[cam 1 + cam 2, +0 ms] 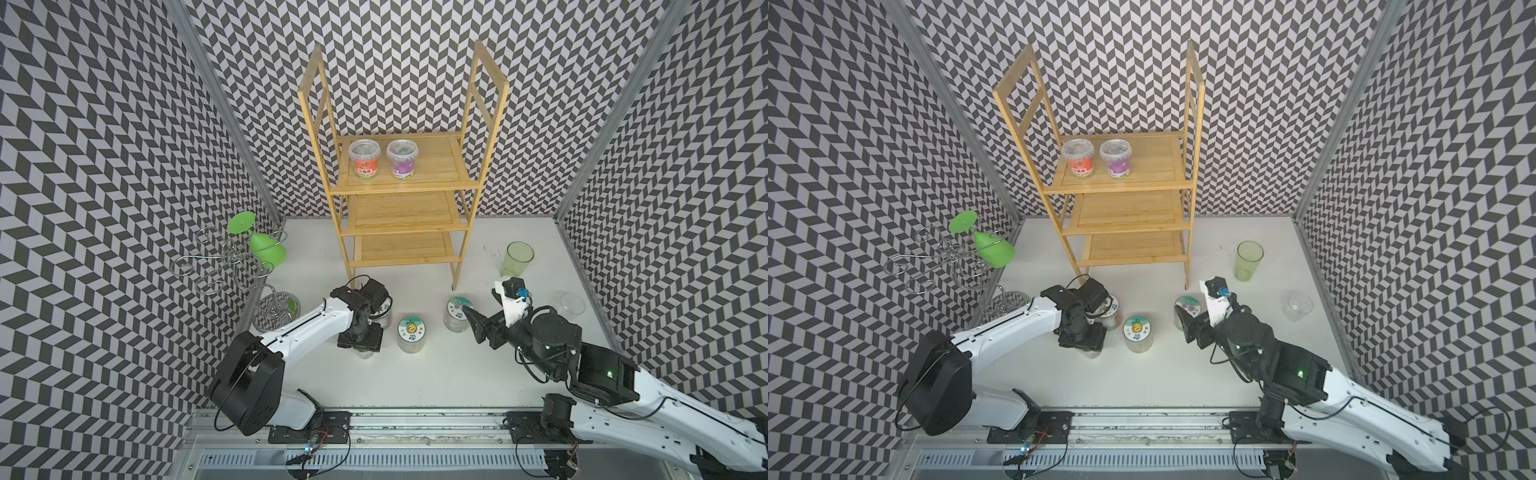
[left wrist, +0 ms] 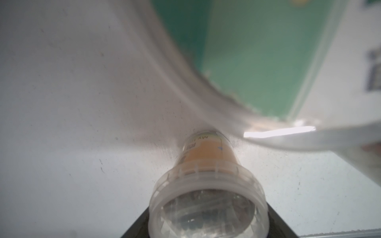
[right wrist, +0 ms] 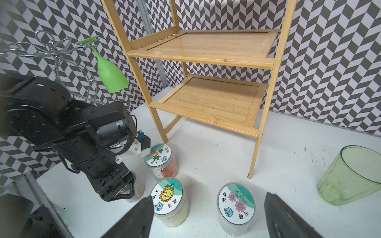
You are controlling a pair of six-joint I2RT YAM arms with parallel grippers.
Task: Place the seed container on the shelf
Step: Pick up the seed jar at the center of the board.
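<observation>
Left pincer (image 3: 126,191) straddles a small clear seed container (image 3: 138,188) standing on the bench (image 3: 206,154), front left. Can't tell if it's clamped.

Right pincer (image 3: 207,196) is released and empty, with the pink-flower-lid jar (image 3: 236,203) just ahead of its spread fingers.

Sunflower-lid jar (image 3: 167,195) sits between the arms, and the red-sided jar (image 3: 159,157) is just beyond the left pincer.

Shelf (image 3: 206,101) is at the back. Top board carries a red-label tub (image 1: 364,157) and a purple-label tub (image 1: 401,157).

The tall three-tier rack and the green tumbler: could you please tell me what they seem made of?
The tall light three-tier rack looks like varnished bamboo or light wood: streaky grain, glossy boards. The pale green tumbler looks like tinted clear plastic, possibly glass: the table shows through it.
</observation>
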